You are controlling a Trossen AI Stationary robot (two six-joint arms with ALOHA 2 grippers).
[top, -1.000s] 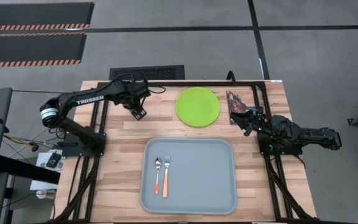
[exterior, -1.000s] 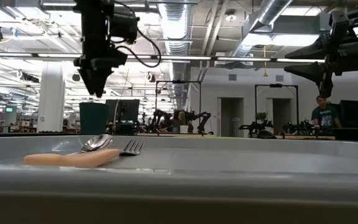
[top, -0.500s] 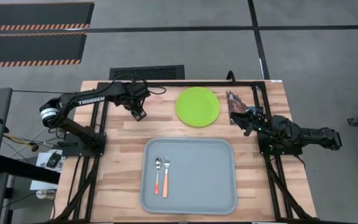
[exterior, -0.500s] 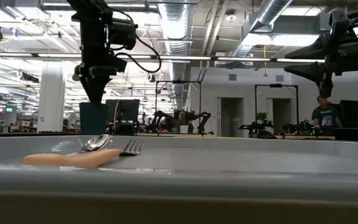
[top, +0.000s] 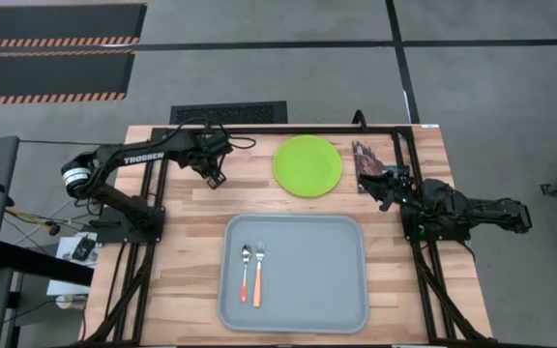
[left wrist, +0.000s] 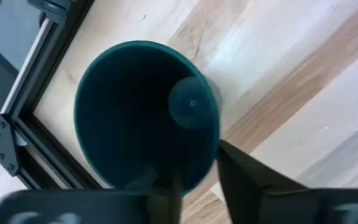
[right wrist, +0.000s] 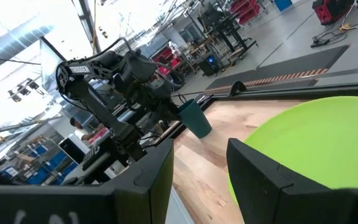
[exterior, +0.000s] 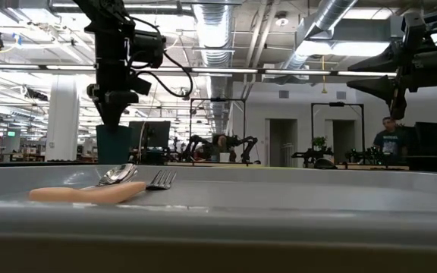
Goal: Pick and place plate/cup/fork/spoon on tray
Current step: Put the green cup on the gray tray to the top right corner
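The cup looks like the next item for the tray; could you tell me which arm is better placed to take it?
Left. The left claw hangs directly over the cup, closing, fingers straddling its rim. The right claw waits beside the plate, across the table from the cup.

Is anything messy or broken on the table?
Nothing stands out. The spoon and fork lie neatly side by side on the tray, the plate sits flat on the table, and the cup looks whole.
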